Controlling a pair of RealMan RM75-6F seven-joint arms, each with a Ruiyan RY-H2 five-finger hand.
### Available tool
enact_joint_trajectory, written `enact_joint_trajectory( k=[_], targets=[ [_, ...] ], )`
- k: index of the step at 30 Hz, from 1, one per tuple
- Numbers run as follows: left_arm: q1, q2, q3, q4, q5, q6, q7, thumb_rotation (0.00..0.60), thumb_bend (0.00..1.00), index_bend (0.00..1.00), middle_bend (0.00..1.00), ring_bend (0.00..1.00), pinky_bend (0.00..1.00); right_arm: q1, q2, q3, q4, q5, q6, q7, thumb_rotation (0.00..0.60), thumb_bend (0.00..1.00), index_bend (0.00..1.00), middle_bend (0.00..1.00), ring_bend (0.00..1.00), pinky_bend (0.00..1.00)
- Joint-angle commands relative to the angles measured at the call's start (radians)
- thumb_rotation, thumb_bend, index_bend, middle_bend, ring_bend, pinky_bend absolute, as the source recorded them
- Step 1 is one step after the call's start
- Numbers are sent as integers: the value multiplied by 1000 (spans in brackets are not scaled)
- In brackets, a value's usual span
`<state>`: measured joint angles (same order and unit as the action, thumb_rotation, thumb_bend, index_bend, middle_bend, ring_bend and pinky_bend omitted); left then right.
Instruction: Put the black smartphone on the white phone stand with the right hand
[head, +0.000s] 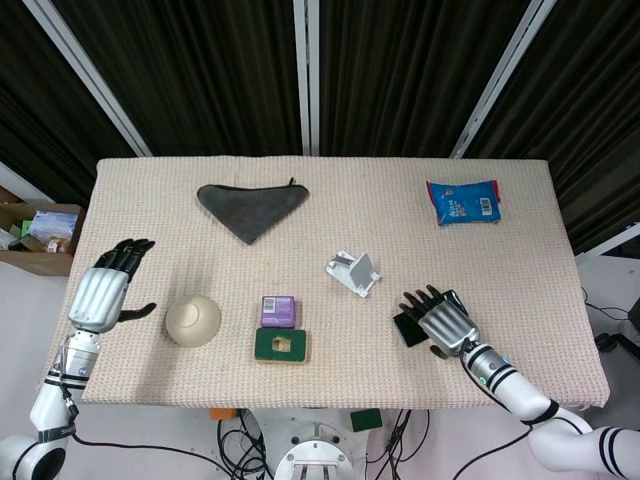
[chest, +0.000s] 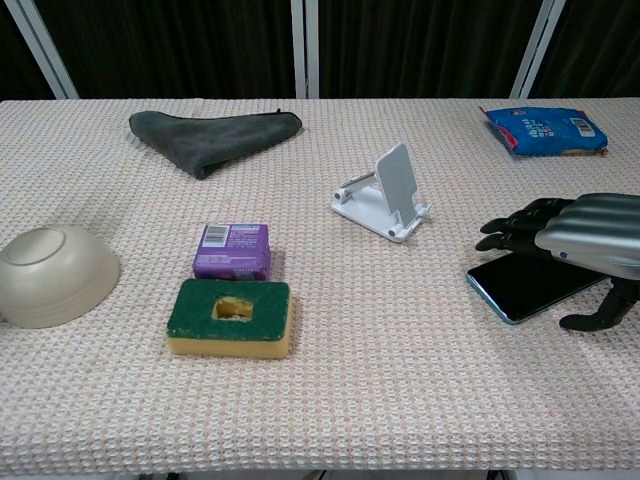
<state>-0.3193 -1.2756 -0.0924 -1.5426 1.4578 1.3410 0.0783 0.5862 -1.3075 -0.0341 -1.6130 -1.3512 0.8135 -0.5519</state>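
The flat black glass-faced smartphone (chest: 525, 282) lies face up on the beige woven-cloth worktop (head: 420, 200), toward four o'clock from the worktop's middle. The right robot hand (chest: 565, 240), silver-backed with black fingers, hangs palm-down over the phone's right half, fingers apart and stretched toward nine o'clock, the thumb (chest: 600, 312) reaching down at the phone's near edge. It grasps nothing; whether any fingertip touches the glass cannot be told. From the head view the right robot hand (head: 440, 320) covers most of the phone, leaving only its left end (head: 404, 326) and far right corner showing.

The white folding plastic phone stand (chest: 388, 194) sits upright near the phone, at about eleven o'clock from it, its tilted back plate bare.

The left robot hand (head: 103, 291) is held at the worktop's nine o'clock edge, fingers apart and straight, released and holding nothing. Just beside it, at three o'clock, rests an overturned cream ceramic bowl (head: 193, 320).

Near the six o'clock edge lie a small purple cardboard box (chest: 233, 250) and, touching or nearly touching its near side, a yellow sponge with a green scouring top (chest: 230, 317). A dark grey folded cloth (chest: 212, 136) lies at eleven o'clock, and a blue plastic snack packet (chest: 545, 130) at two o'clock.
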Motion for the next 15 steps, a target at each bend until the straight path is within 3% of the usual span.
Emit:
enact_joint_trajectory(
  k=[1, 8, 15],
  targets=[
    [0, 1, 0, 2, -1, 1, -2, 600, 21, 126, 119, 103, 250, -1, -11, -2, 9, 3, 7, -4, 563, 295, 188, 0, 0, 0],
    [3, 3, 1, 6, -4, 3, 18, 600, 21, 126, 119, 103, 250, 0, -37, -8, 33, 6, 20, -3, 600, 299, 344, 0, 0, 0],
    [7, 6, 3, 3, -8, 3, 17, 600, 21, 126, 120, 103, 250, 0, -41, -7, 41, -6, 39, 22, 600, 310, 402, 0, 0, 0]
  ],
)
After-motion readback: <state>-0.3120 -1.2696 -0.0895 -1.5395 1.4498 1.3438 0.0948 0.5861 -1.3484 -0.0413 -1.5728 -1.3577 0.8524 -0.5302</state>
